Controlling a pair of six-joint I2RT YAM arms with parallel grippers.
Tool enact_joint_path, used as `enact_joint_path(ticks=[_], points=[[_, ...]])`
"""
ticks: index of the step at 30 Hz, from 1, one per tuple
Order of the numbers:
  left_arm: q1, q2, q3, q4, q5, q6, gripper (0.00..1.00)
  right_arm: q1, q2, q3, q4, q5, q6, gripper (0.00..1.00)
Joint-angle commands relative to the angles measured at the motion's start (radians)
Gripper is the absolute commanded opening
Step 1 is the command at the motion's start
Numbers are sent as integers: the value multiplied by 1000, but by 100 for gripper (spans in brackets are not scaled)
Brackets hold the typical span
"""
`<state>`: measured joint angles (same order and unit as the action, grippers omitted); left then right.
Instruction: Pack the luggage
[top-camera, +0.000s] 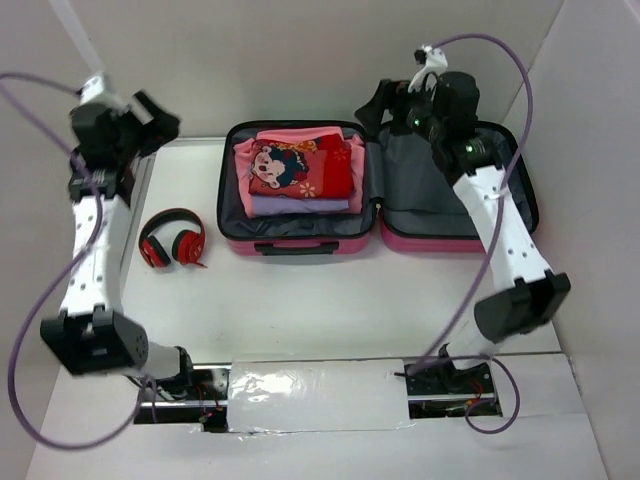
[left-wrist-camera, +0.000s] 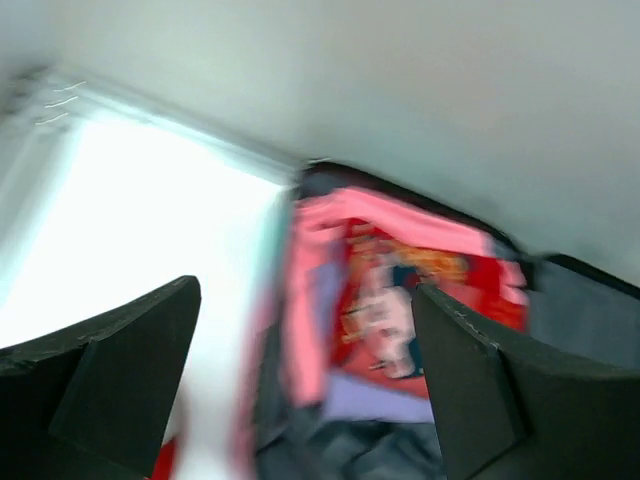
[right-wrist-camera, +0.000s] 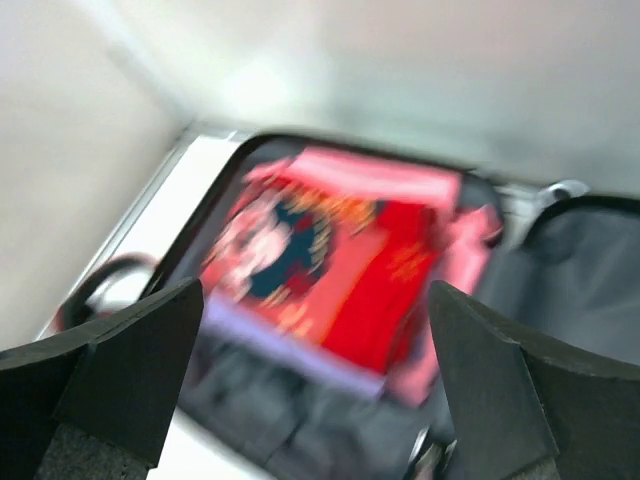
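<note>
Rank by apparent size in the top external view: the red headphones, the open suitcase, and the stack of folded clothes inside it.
1. open suitcase
2. stack of folded clothes
3. red headphones
The differences are clear; none sits notably nearer the camera.

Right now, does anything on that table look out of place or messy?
Only the red headphones: they lie on the table left of the open luggage, outside it, while the folded clothes sit neatly in its left half. Nothing looks spilled or damaged.
</note>
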<state>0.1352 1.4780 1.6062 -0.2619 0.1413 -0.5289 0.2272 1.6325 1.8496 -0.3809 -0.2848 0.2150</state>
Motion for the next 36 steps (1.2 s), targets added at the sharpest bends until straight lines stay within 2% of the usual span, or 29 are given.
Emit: enact_joint_path(ticks=[1, 4, 8, 14, 17, 21, 24, 29, 36], points=[[113, -99, -249, -71, -54, -16, 99, 61, -25, -182, 43, -37, -8, 100], [217, -140, -366, -122, -80, -16, 99, 105, -54, -292, 43, -47, 1, 100], [335, -119, -425, -131, -69, 56, 99, 152, -54, -362, 34, -47, 1, 100], [412, -29, -460, -88, 6, 216, 98, 172, -34, -398, 71, -20, -19, 100], [412, 16, -436, -65, 39, 288, 95, 172, -10, -385, 80, -33, -29, 100], [412, 117, -361, -59, 185, 414, 91, 162, 32, -349, 71, -24, -54, 100], [403, 163, -325, -59, 234, 542, 90, 136, 52, -349, 80, -53, -63, 100], [374, 249, -279, -68, 236, 644, 90, 84, 52, -369, 114, -53, -72, 100], [307, 415, -161, -142, 153, 754, 87, 66, 52, -378, 114, -77, -109, 100]])
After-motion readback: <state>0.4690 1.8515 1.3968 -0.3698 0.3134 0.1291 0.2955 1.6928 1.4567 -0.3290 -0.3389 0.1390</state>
